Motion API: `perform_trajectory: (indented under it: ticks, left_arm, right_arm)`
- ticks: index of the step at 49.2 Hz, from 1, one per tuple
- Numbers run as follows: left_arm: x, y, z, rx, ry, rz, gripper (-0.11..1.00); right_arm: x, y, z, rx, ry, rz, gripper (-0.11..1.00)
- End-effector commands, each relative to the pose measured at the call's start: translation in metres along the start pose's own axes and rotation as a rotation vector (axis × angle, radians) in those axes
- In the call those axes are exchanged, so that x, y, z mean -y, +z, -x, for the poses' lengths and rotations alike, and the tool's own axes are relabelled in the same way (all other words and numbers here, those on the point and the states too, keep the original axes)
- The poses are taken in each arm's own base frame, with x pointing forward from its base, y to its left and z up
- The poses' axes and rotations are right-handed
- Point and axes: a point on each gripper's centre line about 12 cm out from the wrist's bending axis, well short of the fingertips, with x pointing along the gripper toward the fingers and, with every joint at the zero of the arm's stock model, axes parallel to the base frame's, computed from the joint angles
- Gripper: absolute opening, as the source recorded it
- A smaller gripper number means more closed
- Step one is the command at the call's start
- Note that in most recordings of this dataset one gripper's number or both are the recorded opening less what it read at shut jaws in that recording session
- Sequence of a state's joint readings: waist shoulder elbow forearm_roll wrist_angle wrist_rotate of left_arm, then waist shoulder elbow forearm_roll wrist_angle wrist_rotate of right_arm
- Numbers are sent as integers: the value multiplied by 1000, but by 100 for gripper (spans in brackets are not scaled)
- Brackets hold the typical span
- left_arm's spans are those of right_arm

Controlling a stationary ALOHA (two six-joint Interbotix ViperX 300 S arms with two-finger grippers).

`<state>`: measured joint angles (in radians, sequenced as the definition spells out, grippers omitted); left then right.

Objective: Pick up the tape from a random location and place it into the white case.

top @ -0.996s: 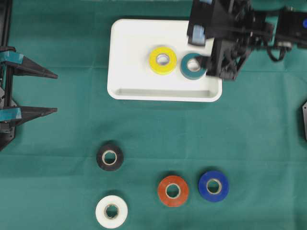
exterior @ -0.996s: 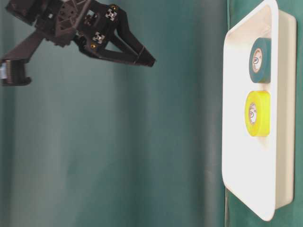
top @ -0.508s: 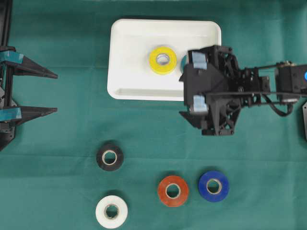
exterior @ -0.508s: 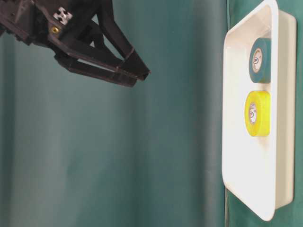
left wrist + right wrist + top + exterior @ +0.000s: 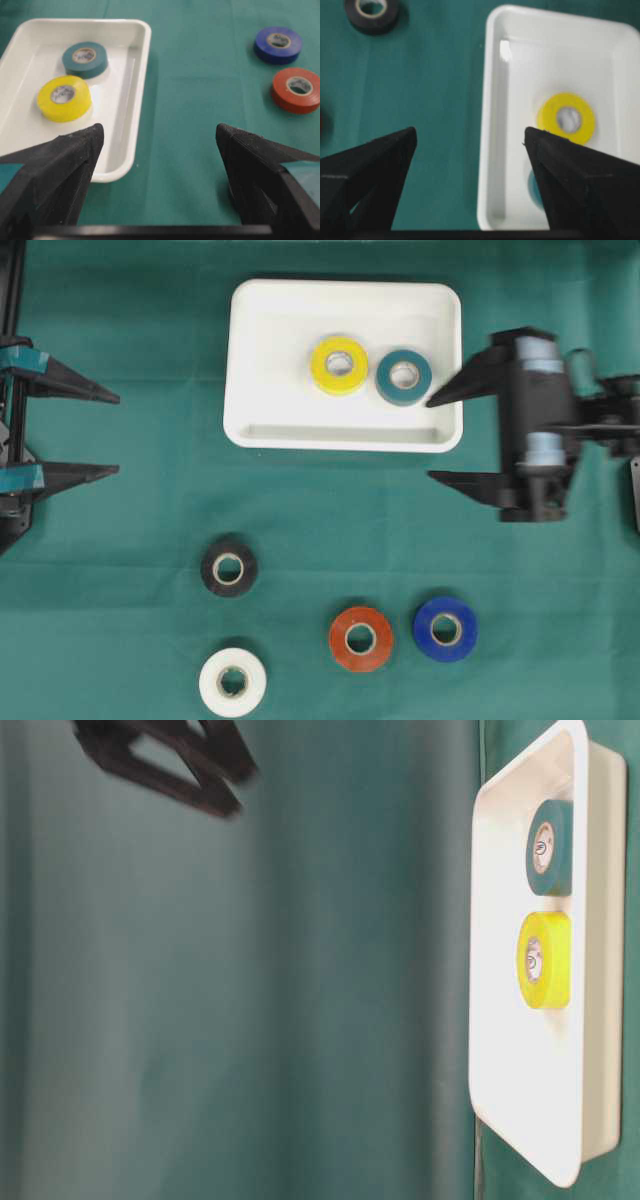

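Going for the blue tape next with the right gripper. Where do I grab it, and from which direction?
Come straight down from above. The blue tape lies flat with its hole up, so span the outer rim across its width. Close along the near-far line: the red tape sits close on its left, leaving little room there.

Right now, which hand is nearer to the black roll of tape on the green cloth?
Left. The left hand sits open at the cloth's left edge, up-left of the black roll of tape. The right hand is open beside the white plastic case, farther off.
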<state>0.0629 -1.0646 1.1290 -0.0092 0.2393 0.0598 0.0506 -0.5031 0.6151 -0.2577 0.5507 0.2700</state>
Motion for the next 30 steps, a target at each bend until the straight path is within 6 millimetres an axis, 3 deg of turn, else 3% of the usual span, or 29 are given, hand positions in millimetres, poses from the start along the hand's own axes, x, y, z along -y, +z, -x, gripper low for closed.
perform_trajectory:
  ticks: [1, 15, 30]
  left_arm:
    - [0, 5, 0, 12, -1, 1, 94]
    - [0, 2, 0, -8, -2, -1, 94]
    - [0, 1, 0, -17, -1, -6, 94]
  right_arm:
    - [1, -2, 22, 84, 15, -6, 87]
    - [5, -53, 54, 204, 47, -11, 87]
    - [3, -114, 46, 262, 96, -66, 87]
